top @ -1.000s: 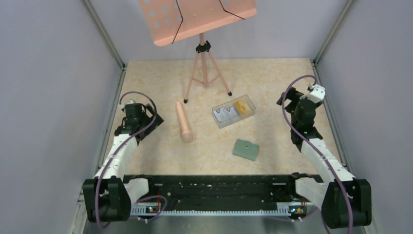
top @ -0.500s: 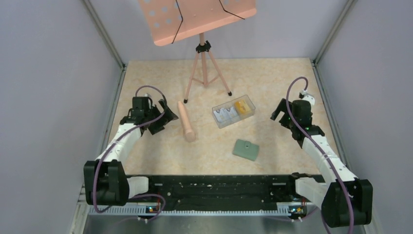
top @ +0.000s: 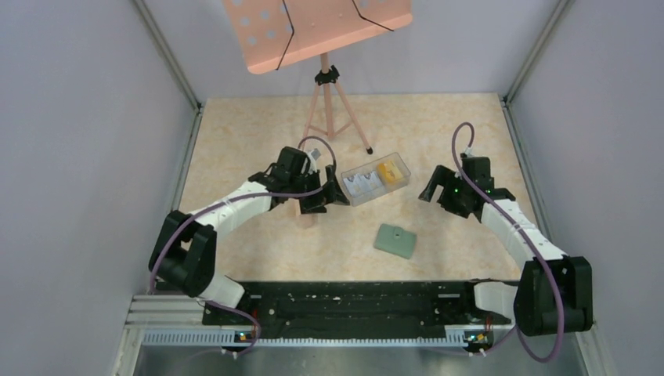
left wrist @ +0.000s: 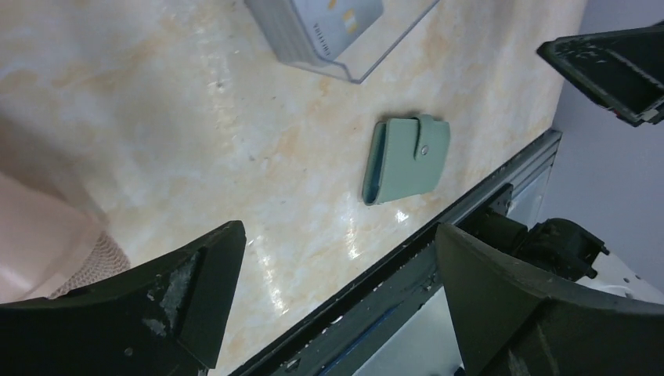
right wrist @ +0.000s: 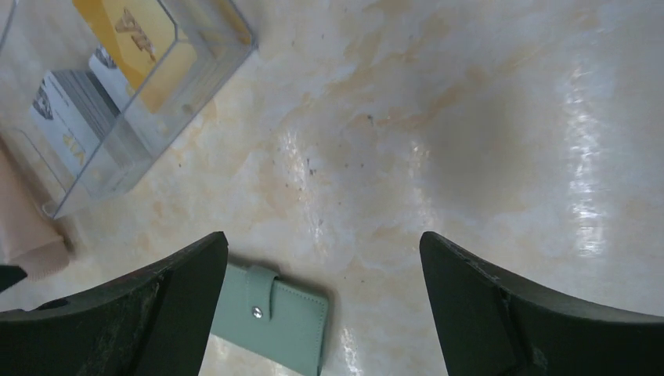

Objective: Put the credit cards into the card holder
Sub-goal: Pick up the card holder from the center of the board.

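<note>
The sage-green card holder (top: 395, 240) lies closed and flat on the table; it also shows in the left wrist view (left wrist: 407, 159) and the right wrist view (right wrist: 274, 316), its snap stud facing up. The credit cards stand in a clear plastic box (top: 376, 178): white-grey ones (top: 362, 184) and orange-yellow ones (top: 387, 171), also in the right wrist view (right wrist: 145, 35). My left gripper (top: 333, 193) is open, just left of the box. My right gripper (top: 430, 189) is open, to the right of the box, above the table.
A pink microphone-shaped object (top: 301, 214) lies left of the box, partly under my left arm. A pink music stand (top: 317, 27) on a tripod (top: 333, 117) stands at the back. Walls close in both sides. The black rail (top: 352, 301) runs along the near edge.
Both arms have swung inward from the table's sides towards the clear box. The left gripper moved furthest, crossing over the pink object. The box, cards and card holder have not moved.
</note>
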